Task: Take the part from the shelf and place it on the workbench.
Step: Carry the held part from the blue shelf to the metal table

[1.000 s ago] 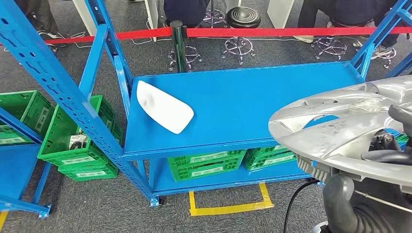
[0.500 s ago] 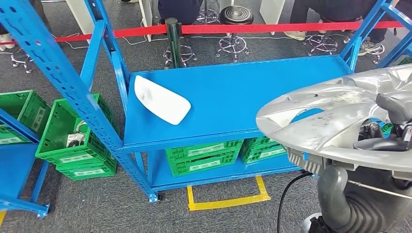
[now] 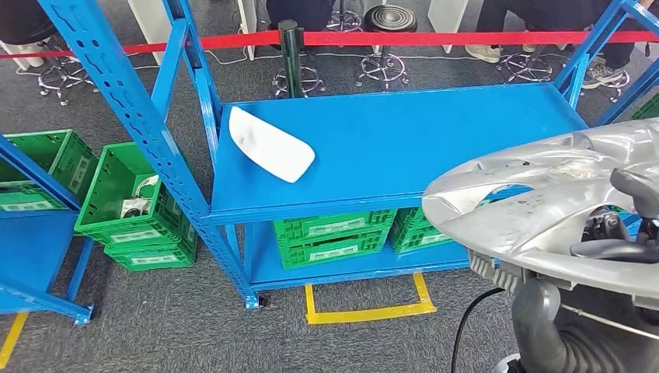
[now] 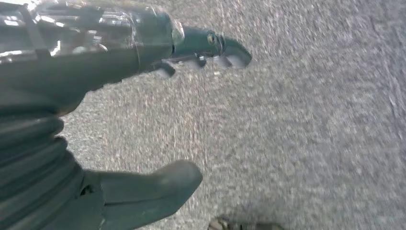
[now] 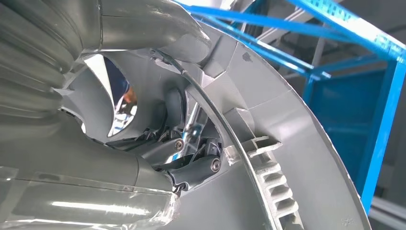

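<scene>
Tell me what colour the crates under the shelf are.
Green, clearest in the head view: the crates sit beneath the blue shelf.

head: high, down at shelf [image 3: 388, 148] | left wrist: floor [image 4: 311, 120] | right wrist: close, held silver part

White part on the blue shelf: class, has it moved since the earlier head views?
No. The camera shifted; the white part still lies at the blue shelf's left edge, near the back corner.

Glossy silver plastic wheel cover [image 3: 544, 194]; matt blue painted-metal shelf [image 3: 404, 148].
</scene>
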Robot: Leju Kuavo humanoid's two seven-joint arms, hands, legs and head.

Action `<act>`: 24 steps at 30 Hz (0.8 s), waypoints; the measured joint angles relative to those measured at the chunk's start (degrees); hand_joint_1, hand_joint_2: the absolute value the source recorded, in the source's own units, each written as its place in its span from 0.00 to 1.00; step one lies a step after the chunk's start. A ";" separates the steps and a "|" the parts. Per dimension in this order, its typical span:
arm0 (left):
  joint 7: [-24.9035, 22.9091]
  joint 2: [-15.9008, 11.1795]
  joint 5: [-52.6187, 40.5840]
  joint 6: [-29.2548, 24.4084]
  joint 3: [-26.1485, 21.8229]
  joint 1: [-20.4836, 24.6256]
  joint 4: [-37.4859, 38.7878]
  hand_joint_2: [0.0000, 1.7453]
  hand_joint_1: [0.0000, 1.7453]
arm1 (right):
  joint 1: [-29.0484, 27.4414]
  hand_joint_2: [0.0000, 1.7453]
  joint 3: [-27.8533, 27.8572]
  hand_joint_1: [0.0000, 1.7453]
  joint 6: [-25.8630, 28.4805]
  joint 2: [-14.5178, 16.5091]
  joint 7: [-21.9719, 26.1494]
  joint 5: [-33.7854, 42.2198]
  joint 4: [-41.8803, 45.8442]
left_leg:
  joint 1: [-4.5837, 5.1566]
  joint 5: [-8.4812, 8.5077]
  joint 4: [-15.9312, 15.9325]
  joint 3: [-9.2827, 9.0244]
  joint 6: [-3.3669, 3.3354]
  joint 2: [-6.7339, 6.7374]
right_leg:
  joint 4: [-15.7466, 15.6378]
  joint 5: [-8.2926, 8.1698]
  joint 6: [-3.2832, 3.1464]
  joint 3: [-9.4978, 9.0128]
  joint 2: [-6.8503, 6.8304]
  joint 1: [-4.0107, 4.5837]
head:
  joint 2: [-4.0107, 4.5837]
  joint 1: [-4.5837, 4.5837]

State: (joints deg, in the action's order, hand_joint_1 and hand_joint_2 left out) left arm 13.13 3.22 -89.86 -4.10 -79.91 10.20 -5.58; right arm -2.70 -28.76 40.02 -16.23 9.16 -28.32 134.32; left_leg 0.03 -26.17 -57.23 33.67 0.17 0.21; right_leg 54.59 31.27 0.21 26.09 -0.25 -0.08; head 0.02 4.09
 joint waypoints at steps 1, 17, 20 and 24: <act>-0.25 0.19 -0.01 0.07 0.00 -0.02 0.01 1.00 0.00 | -0.09 1.00 -0.03 1.00 0.00 -0.03 -0.47 -0.37 0.02 | -0.02 -0.24 -0.22 0.26 0.30 0.02 | -0.28 -0.42 -0.27 0.19 -0.08 -0.09 | 0.00 -0.02; -5.63 1.24 -0.06 0.81 0.04 -0.21 0.23 1.00 0.00 | -0.07 1.00 -0.55 1.00 -0.50 -1.11 -5.24 -2.77 1.03 | -0.31 -4.36 0.94 -5.07 -1.10 -0.24 | 2.71 -3.02 1.20 6.05 -0.19 -0.12 | 0.00 -2.29; -5.20 1.53 0.00 0.62 0.04 -0.21 0.23 1.00 0.00 | 0.37 1.00 -0.45 1.00 -0.69 -2.01 -6.07 -3.12 1.11 | -0.45 -3.03 1.16 -3.68 -2.01 -0.13 | 10.89 3.57 2.07 9.04 0.01 -0.43 | 0.00 -1.43; -2.67 2.19 0.05 0.02 0.04 -0.34 0.23 1.00 0.00 | 1.65 1.00 -0.42 1.00 -2.13 -2.73 -7.43 -4.01 1.15 | -0.32 -1.52 0.99 -1.62 -1.92 -0.06 | 15.42 5.05 2.21 8.41 0.00 -0.47 | 0.00 -0.67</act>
State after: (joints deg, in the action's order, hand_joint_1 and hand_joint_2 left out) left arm 10.46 5.42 -89.80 -4.08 -79.87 9.86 -5.35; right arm -1.05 -29.18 37.89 -18.96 1.73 -32.33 135.46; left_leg -0.30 -27.70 -56.24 32.05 -1.75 0.15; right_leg 70.01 36.32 2.42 34.50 -0.25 -0.56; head 0.02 3.42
